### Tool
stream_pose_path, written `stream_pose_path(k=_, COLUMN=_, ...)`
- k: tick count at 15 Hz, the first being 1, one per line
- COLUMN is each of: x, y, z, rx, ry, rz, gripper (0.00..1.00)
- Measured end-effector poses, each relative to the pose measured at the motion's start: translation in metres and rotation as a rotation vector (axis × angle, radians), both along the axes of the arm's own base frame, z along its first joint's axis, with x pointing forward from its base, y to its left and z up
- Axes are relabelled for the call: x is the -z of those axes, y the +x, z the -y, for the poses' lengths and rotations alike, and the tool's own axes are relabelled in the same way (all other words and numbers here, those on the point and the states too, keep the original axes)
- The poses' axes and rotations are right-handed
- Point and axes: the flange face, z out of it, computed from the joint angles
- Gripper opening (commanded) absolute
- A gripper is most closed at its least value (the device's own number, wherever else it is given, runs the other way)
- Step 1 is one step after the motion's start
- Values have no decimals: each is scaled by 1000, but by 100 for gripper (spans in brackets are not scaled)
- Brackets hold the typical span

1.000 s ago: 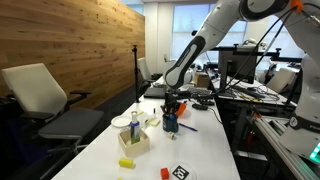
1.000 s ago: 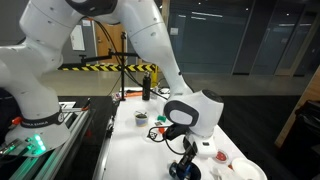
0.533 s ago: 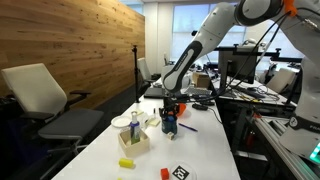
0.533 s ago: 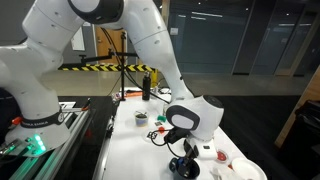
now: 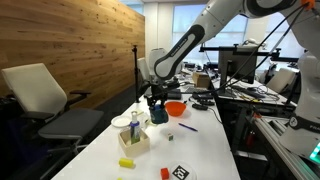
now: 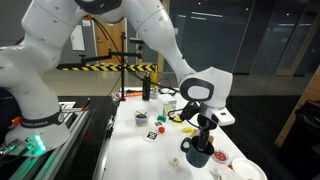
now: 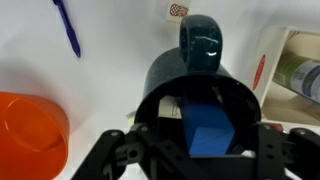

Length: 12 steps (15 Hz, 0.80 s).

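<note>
So, the gripper [image 7: 195,142] has its jaws spread apart, holding the mug from inside; the blue block [image 7: 207,132] sits inside the dark mug [image 7: 165,75] right below them; orange bowl [image 7: 30,125] just off to the side; mug pickup looks done imo.

We find the mug [image 7: 165,80] held above the table [image 7: 120,40], and a block [image 7: 208,132] lies inside it. In the wrist view a bowl [image 7: 30,125] sits just left of the mug, a pen [image 7: 67,28] lies beyond the bowl, a small cube lies beyond the mug, and a box [image 7: 285,60] stands to the right. In an exterior view the gripper [image 5: 156,101] has its fingers inside the mug; a bottle [image 5: 134,124] stands in the box, and a brick [image 5: 127,162] lies before it.
</note>
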Motion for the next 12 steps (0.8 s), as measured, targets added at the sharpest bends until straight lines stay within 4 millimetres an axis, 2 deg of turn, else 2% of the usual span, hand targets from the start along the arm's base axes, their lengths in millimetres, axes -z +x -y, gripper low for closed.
stream_pose_path(k=1, x=-8, y=3, z=-6, rx=-18, ry=-5, rz=-4, gripper=50)
stream_pose_path(k=3, x=-16, y=6, z=-17, rx=-47, ry=-14, rz=-12, gripper=49)
stream_pose_path(k=6, x=-19, y=8, z=-24, rx=-62, ry=-13, rz=-18, gripper=26)
stream_pose_path(k=9, x=-20, y=9, z=-24, rx=-61, ry=-13, rz=-20, gripper=5)
stream_pose_path(k=10, x=-20, y=9, z=-23, rx=-60, ry=-13, rz=-19, gripper=1)
stream_pose_path(k=12, x=-22, y=10, z=-22, rx=-58, ry=-14, rz=-15, gripper=0)
